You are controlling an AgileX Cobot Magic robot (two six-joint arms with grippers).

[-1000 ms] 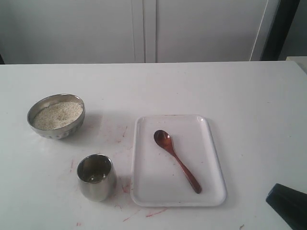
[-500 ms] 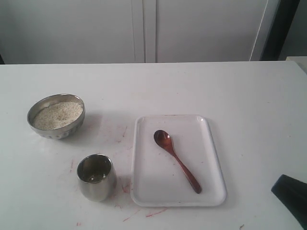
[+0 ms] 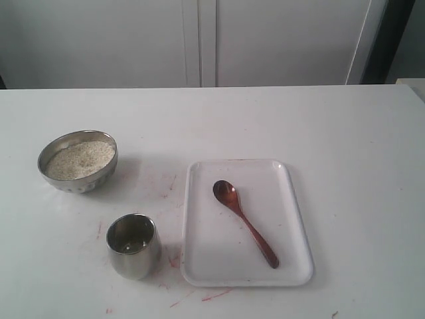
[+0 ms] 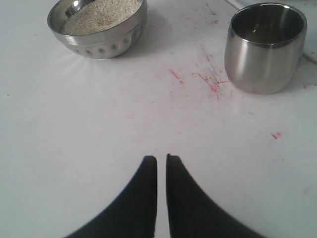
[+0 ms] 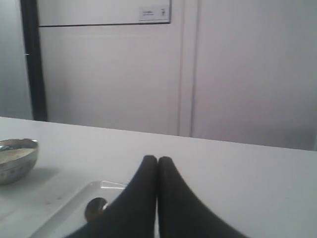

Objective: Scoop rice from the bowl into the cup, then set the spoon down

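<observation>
The steel bowl [image 3: 81, 184] of pale rice [image 3: 80, 159] stands at the table's left. The steel cup [image 3: 133, 246] is nearer the front, with no rice to be seen in it. On the white tray [image 3: 292, 266] lies the reddish-brown spoon [image 3: 244, 222], head towards the back. No gripper appears in the exterior view. In the left wrist view my left gripper [image 4: 161, 157] hovers over bare table, open and holding nothing, with the bowl [image 4: 101, 44] and cup [image 4: 262, 54] ahead of it. My right gripper [image 5: 158, 158] is shut and empty, the spoon's head [image 5: 95, 209] well below it and to the left.
The table is white with faint red marks [image 3: 174, 186] between the cup and the tray. White cabinet doors [image 3: 199, 40] stand behind the table's back edge. The tray's corner [image 5: 64, 210] and the bowl [image 5: 15, 166] show in the right wrist view.
The dark part of the right arm at the lower right corner of the exterior view has drawn back out of sight. Bowl, cup, spoon and tray have not moved.
</observation>
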